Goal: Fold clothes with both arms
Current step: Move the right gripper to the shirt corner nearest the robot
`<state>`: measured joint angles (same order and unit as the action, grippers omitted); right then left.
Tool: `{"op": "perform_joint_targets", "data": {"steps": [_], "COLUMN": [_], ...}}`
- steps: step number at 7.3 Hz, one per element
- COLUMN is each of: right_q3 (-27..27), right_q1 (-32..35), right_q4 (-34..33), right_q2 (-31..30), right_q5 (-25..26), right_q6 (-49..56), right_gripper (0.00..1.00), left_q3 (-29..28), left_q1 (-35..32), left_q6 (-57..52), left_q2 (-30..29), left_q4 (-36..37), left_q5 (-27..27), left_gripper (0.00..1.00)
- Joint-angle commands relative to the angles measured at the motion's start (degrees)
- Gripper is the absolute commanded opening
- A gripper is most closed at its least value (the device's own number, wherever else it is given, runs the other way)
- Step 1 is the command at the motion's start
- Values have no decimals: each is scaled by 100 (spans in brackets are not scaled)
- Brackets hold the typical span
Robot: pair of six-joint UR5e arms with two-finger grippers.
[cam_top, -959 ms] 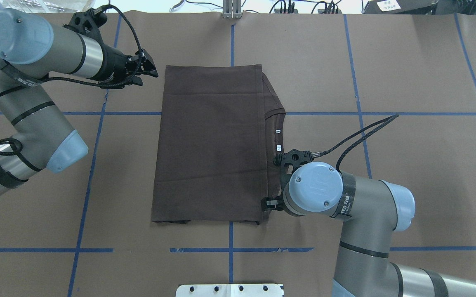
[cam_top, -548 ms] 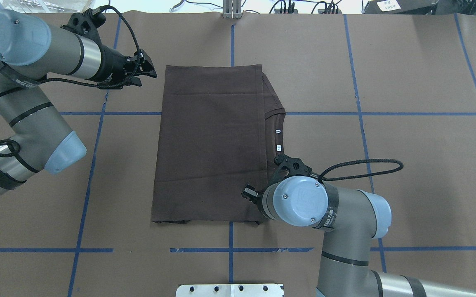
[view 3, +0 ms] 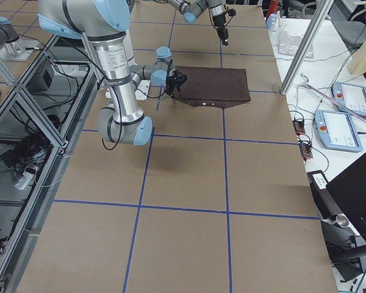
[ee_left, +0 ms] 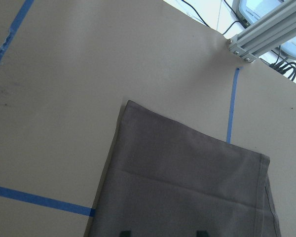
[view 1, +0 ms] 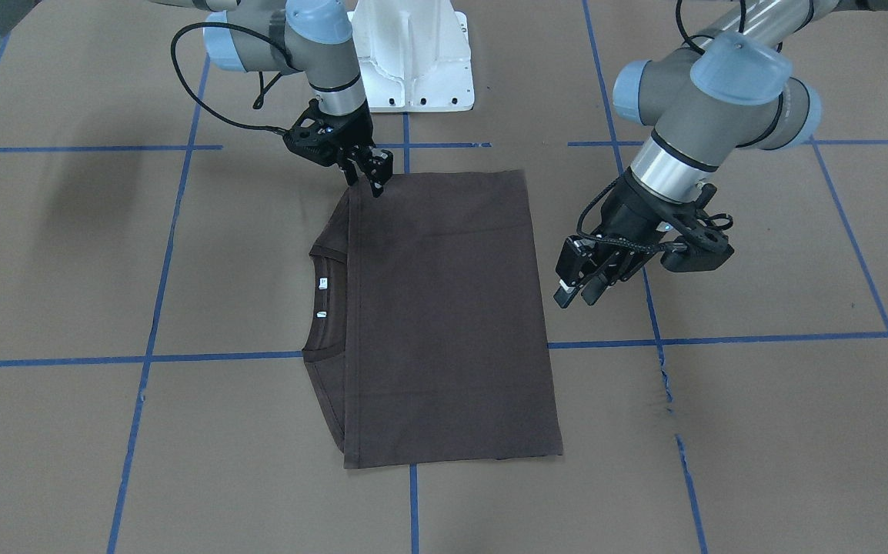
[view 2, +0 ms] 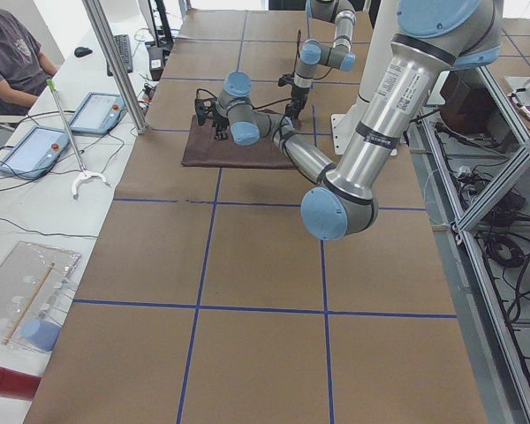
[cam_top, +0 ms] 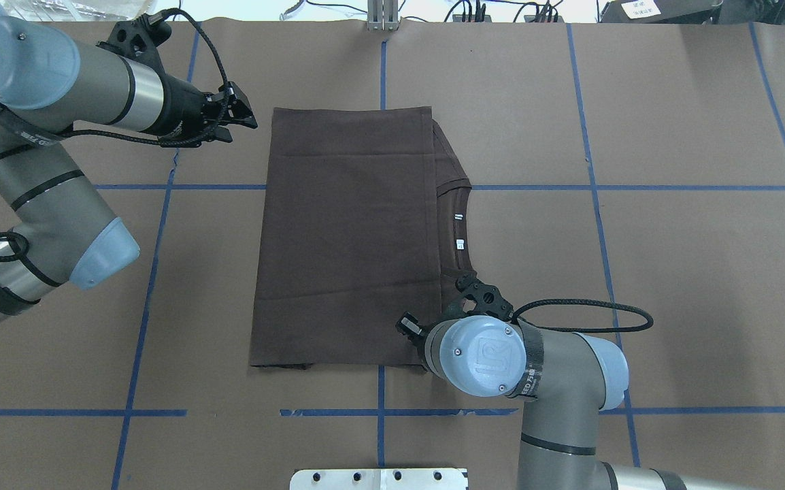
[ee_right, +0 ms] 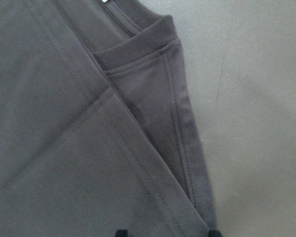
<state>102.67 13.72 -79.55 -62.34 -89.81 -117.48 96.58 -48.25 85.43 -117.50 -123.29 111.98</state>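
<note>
Your right gripper, jaws released, has slid further over the collar-side corner of the T-shirt nearest the robot; your left gripper, likewise released, has edged slightly away.

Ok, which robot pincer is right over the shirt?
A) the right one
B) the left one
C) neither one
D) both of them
A: the right pincer hangs over the T-shirt at its corner nearest the robot, while the left pincer sits off to the side, over the bare table.
</note>
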Motion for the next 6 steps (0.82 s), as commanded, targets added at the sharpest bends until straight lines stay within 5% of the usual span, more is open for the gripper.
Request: {"op": "perform_joint_targets", "data": {"steps": [1, 2, 4, 6], "right_q3": [-1, -1, 16, 25], "right_q1": [-9, -1, 8, -1], "right_q4": [-52, -78, -78, -78], "right_q2": [-33, -33, -33, -33], "right_q5": [-10, -11, -10, -28], "right_q6": [-3, -11, 15, 59], "right_gripper": [63, 56, 0, 0], "left_q3": [36, 36, 36, 45], "left_q1": [8, 0, 0, 0], "left_q6": [0, 0, 0, 0], "left_q2": [26, 26, 26, 26], "left_q4": [33, 33, 42, 42], "left_q5": [0, -9, 0, 0], "left_gripper": [54, 54, 54, 54]}}
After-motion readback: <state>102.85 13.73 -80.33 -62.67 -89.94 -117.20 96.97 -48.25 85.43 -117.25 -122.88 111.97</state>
